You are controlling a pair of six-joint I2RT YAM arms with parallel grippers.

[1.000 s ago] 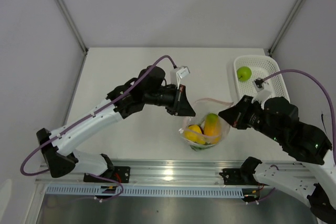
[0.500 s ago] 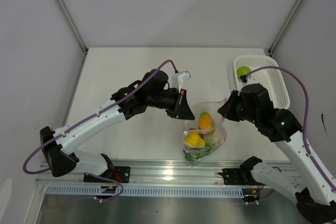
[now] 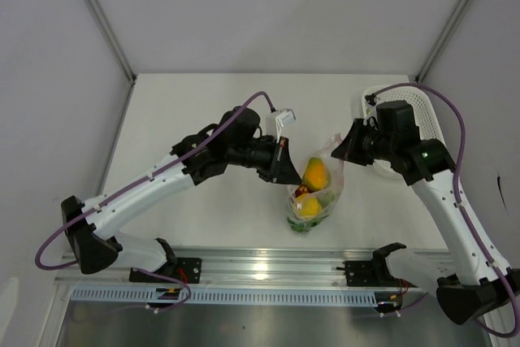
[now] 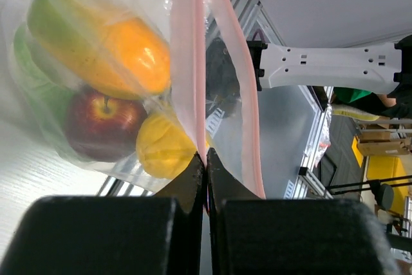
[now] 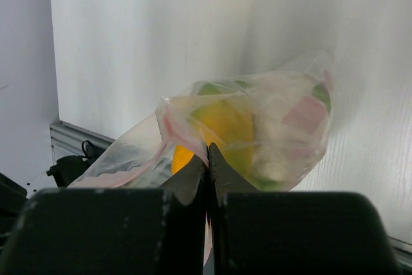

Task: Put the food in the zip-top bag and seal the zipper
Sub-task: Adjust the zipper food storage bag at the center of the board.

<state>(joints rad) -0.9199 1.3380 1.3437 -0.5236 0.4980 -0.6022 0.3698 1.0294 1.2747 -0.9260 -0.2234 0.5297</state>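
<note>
The clear zip-top bag [image 3: 315,193] hangs between my two grippers, lifted off the table. Inside it are an orange-green fruit [image 3: 315,173], a red apple [image 4: 103,123], a yellow fruit [image 3: 307,206] and green pieces [image 4: 32,72]. My left gripper [image 3: 284,170] is shut on the pink zipper strip [image 4: 188,62] at the bag's left end. My right gripper [image 3: 344,145] is shut on the strip's other end [image 5: 187,136]. The bag also shows in the right wrist view [image 5: 257,133]. The green apple is hidden behind my right arm.
A white mesh basket [image 3: 426,115] stands at the back right, partly covered by my right arm. The metal rail [image 3: 268,270] runs along the table's near edge, just below the hanging bag.
My right gripper has swung back and down toward the basket, pulling the bag's mouth taut. The bag has narrowed, and the fruits have stacked vertically. The left gripper has barely moved.
</note>
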